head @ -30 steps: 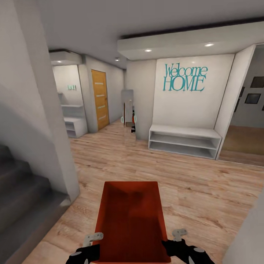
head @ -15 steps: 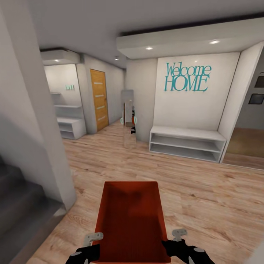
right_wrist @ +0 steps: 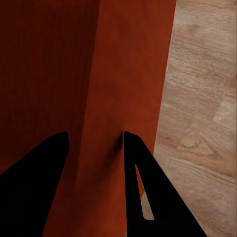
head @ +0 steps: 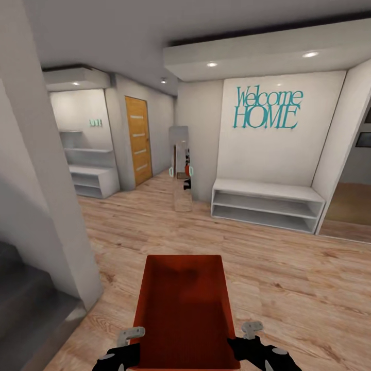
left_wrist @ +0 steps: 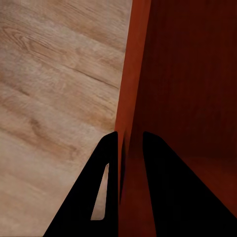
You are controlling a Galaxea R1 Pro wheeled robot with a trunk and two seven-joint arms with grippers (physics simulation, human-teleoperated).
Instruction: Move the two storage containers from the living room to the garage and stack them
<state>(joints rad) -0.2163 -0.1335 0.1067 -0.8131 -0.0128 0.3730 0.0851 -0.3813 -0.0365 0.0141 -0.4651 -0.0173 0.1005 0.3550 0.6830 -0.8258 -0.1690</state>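
Storage container [head: 183,309] (seemingly empty) between tools

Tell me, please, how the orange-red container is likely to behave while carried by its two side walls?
The storage container looks empty, so probably light. Its thin walls, pinched by the left gripper and right gripper, may flex. Smooth sides might slip between the fingers.

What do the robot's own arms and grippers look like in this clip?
In the head view, both arms end in glossy black wrist housings with small pale grey patches. The left gripper and right gripper carry light grey, metal-looking bracket pieces at the front. In the wrist views, the fingers are flat black tapered wedges, the outer one on each with a narrow slot. No cables or markings are visible.
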